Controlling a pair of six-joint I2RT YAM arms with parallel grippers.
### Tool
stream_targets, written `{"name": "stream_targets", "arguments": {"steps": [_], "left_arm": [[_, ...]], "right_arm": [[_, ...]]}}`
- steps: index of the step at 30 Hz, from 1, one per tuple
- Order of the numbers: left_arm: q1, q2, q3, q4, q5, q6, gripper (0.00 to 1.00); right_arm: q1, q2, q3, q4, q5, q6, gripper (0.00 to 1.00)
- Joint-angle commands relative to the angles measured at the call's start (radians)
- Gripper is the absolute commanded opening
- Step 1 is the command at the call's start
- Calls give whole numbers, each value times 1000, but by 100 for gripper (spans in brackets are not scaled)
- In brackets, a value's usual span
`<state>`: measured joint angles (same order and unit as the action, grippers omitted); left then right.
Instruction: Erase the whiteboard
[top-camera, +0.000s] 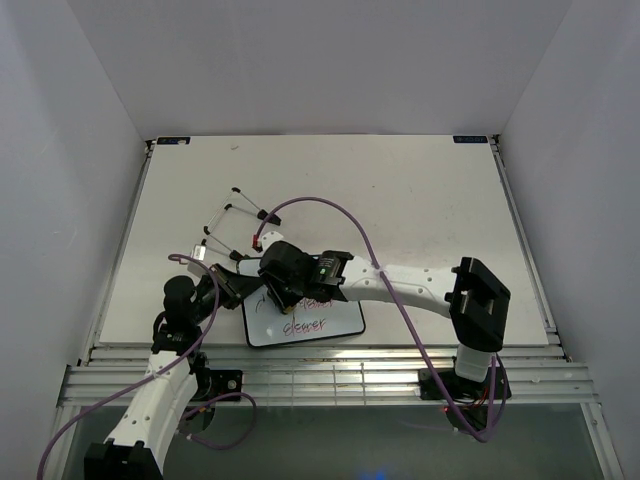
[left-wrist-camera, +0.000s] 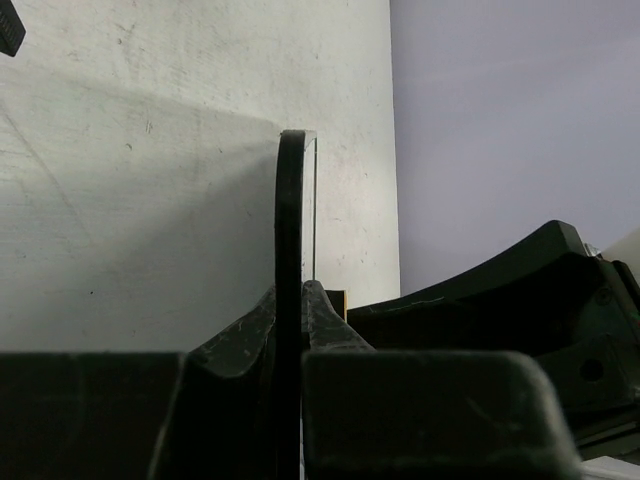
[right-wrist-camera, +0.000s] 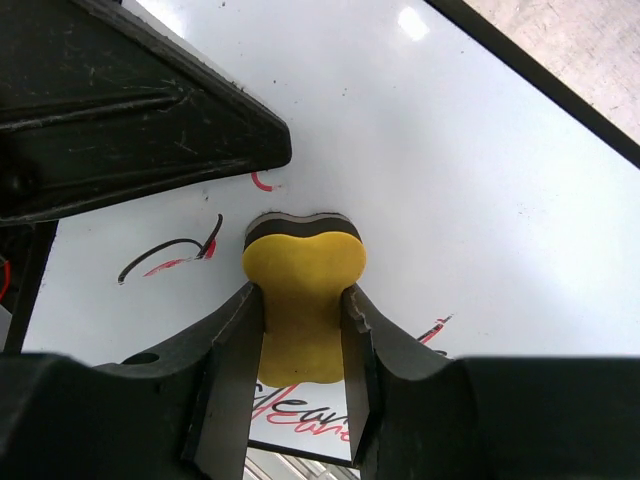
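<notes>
Whiteboard (top-camera: 318, 322) is held up off the table near its front edge, red-and-black writing on it. Left gripper (top-camera: 232, 287) clenched on its left rim (edge-on in wrist view); right gripper (right-wrist-camera: 300, 300) grasps a yellow eraser (right-wrist-camera: 305, 262) pressed to the board.

Whiteboard (right-wrist-camera: 480, 200) white, black rim, red-black writing; eraser (right-wrist-camera: 303, 300) yellow, black base.
</notes>
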<state>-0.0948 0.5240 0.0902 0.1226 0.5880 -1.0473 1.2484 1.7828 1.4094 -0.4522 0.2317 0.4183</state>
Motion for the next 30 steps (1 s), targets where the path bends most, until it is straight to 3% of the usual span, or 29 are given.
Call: {"name": "stream_targets", "arguments": {"steps": [1, 7, 14, 21, 30], "left_arm": [[-10, -35, 51, 46, 50, 7, 0], [-10, -56, 71, -1, 15, 23, 0], [-10, -64, 80, -11, 24, 15, 0], [-10, -75, 88, -28, 29, 23, 0], [-10, -90, 89, -47, 30, 32, 0]], "right_arm": [[2, 18, 2, -42, 15, -7, 20], [75, 73, 120, -13, -141, -22, 19], [94, 98, 186, -11, -144, -32, 18], [17, 46, 54, -8, -80, -10, 16], [-99, -132, -226, 38, -78, 23, 16]]}}
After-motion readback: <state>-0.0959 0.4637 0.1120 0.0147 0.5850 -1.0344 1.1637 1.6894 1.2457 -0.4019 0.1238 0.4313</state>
